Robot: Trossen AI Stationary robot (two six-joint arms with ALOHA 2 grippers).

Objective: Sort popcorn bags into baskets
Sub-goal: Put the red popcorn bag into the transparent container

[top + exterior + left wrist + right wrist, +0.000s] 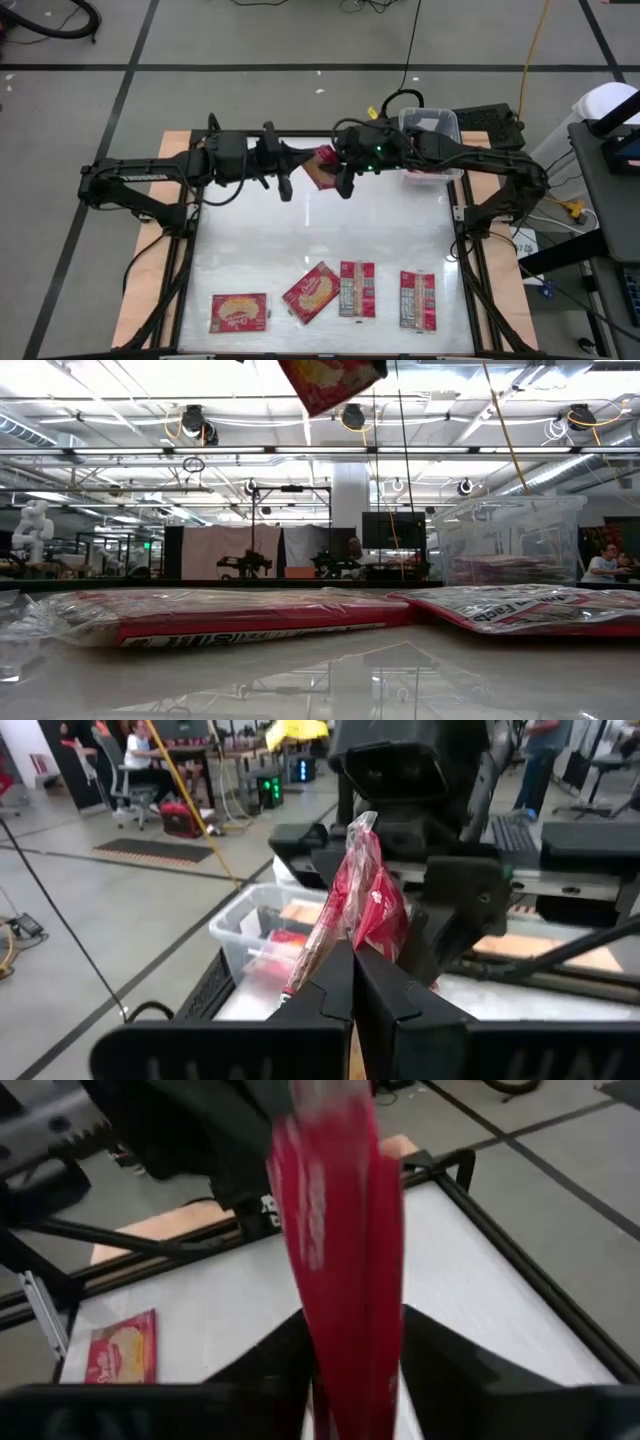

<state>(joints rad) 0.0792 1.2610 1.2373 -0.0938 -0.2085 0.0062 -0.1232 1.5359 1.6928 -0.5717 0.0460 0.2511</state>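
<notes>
Popcorn bag (322, 166) upright on edge btwn left gripper (287, 172) & right gripper (343, 176)

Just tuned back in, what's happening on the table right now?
Both arms meet above the far middle of the table with one popcorn bag between them. The left gripper is shut on its edge, and the right gripper has its fingers around the same bag, so it looks like a mid-air handover. The clear basket sits at the far right corner with some red bags already inside. Four more bags lie along the table's near edge.
</notes>
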